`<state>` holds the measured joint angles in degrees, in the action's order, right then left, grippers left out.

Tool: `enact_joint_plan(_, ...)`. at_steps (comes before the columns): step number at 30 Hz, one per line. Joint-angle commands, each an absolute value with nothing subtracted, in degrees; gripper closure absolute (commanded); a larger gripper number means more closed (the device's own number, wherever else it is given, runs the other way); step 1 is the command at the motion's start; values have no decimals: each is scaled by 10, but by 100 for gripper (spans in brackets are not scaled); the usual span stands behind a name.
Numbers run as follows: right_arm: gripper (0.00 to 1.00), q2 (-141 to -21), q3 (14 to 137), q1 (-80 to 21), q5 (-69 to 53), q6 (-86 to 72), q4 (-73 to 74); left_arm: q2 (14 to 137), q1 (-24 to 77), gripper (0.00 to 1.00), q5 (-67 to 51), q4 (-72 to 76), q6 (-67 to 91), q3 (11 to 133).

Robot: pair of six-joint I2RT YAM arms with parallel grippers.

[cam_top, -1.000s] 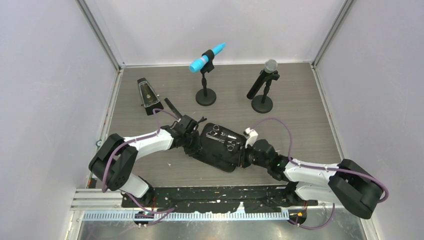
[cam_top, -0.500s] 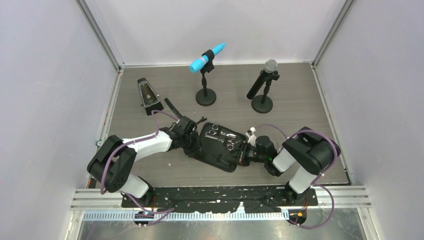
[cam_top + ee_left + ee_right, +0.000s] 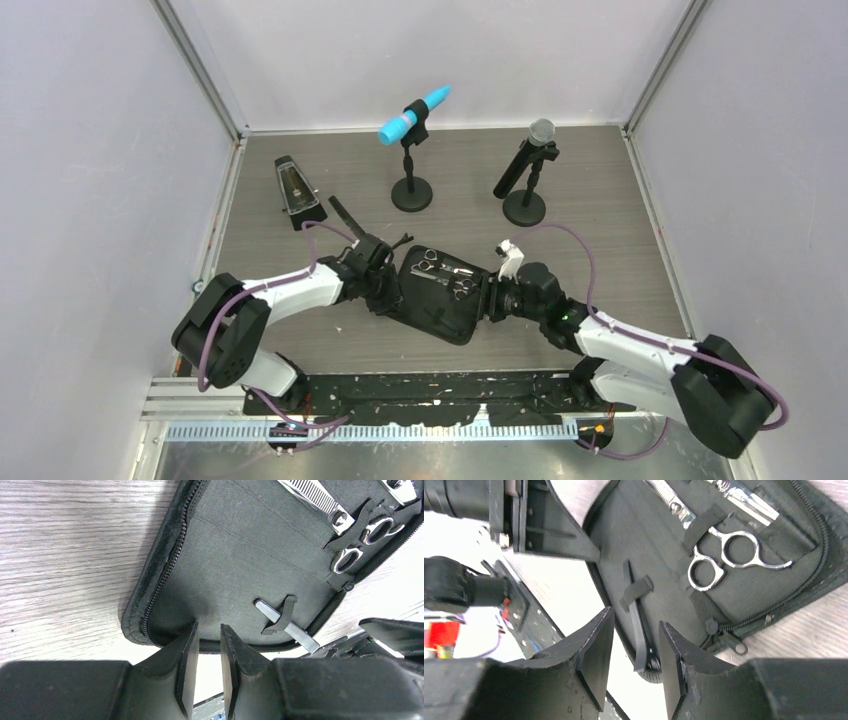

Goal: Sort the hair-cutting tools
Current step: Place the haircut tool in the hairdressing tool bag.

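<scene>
Clip (image 3: 638, 630) strapped by case (image 3: 644, 535) right edge
R gripper (image 3: 636, 617) open, L gripper (image 3: 209, 626) unclear; R to be withdrawn straight, clip undisturbed

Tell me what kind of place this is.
Probably a robot lab test cell: plain walls box in a table, two bolted-down arms work it, and unrelated props, a metronome and microphones, stand around.
</scene>
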<state>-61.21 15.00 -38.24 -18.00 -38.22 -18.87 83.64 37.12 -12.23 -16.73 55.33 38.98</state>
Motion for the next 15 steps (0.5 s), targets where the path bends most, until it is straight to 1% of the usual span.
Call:
enact_joint_plan(1, 53, -557, 173, -443, -59, -261, -20, 835, 373, 75, -84, -212, 537, 392)
enact_joint_plan(4, 53, -534, 192, -505, 27, -245, 22, 833, 372, 75, -79, -217, 536, 394)
enact_joint_plan(6, 53, -534, 203, -529, 57, -240, 40, 831, 372, 75, -77, -220, 535, 395)
enact_joint_plan(15, 57, -607, 249, -597, 83, -217, 42, 833, 372, 75, -71, -227, 531, 401)
